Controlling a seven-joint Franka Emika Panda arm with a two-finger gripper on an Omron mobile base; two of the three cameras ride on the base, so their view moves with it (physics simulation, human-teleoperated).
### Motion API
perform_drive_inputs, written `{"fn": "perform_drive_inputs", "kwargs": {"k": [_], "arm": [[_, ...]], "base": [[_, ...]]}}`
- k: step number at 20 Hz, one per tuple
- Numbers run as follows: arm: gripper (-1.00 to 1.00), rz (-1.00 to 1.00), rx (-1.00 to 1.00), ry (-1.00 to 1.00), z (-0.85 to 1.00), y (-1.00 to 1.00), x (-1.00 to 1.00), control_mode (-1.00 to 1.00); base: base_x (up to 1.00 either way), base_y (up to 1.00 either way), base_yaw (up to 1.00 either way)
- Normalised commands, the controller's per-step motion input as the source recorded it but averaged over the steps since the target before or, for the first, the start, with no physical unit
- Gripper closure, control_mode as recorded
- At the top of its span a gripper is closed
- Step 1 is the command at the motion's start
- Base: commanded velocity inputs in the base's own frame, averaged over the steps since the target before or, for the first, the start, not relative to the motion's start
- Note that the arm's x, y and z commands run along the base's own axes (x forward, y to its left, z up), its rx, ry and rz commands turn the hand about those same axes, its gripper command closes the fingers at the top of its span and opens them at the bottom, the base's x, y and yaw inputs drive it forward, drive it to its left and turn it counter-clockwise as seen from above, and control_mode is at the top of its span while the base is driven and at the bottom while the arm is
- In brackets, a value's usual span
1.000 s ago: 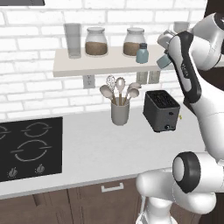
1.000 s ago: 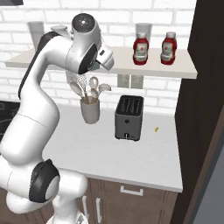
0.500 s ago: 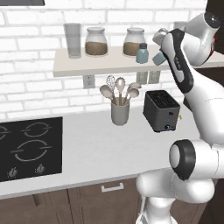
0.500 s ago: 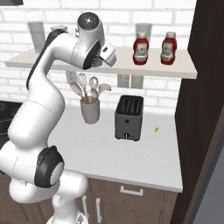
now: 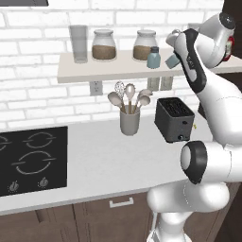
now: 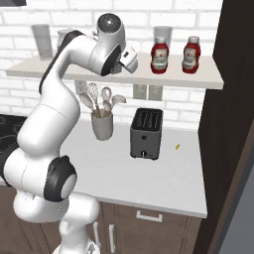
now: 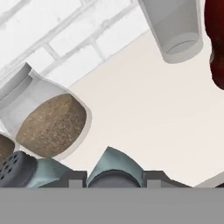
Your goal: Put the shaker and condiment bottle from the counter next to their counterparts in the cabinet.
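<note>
The shaker (image 7: 114,168) is being gripped between the closed fingers (image 7: 113,180), just above the cabinet (image 5: 108,70) shelf and beside its counterpart (image 5: 153,57). Tipping is being risked: a careless release could knock the neighbouring shaker (image 7: 19,170) or the brown-filled glass jar (image 7: 46,120) close behind. Two red bottles (image 6: 159,55) are already being kept together further along the shelf. Spoons are being held in the utensil pot (image 5: 129,122) on the tabletop (image 5: 104,156).

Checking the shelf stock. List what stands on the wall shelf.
On the shelf: a tall glass, two brown-filled jars, a blue-grey shaker, two red bottles and another glass. The arm covers the middle stretch.
</note>
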Motion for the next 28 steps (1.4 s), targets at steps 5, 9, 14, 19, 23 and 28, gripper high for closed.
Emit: {"fn": "perform_drive_inputs", "kwargs": {"k": [5, 9, 14, 19, 23, 28], "arm": [[1.00, 0.00, 0.00, 0.01, 0.00, -0.01, 0.22, -1.00], [1.00, 0.00, 0.00, 0.02, 0.00, 0.00, 0.13, -1.00], [1.00, 0.00, 0.00, 0.04, -0.04, 0.00, 0.11, -1.00], [1.00, 0.00, -0.01, 0.07, -0.17, 0.04, 0.08, -1.00], [-1.00, 0.00, -0.04, 0.06, -0.23, 0.15, 0.14, -1.00], [-1.00, 0.00, -0.01, 0.01, -0.12, 0.02, 0.13, -1.00]], "base": [[0.00, 0.00, 0.00], [0.00, 0.00, 0.00], [0.00, 0.00, 0.00], [0.00, 0.00, 0.00], [0.00, 0.00, 0.00], [0.00, 0.00, 0.00]]}}
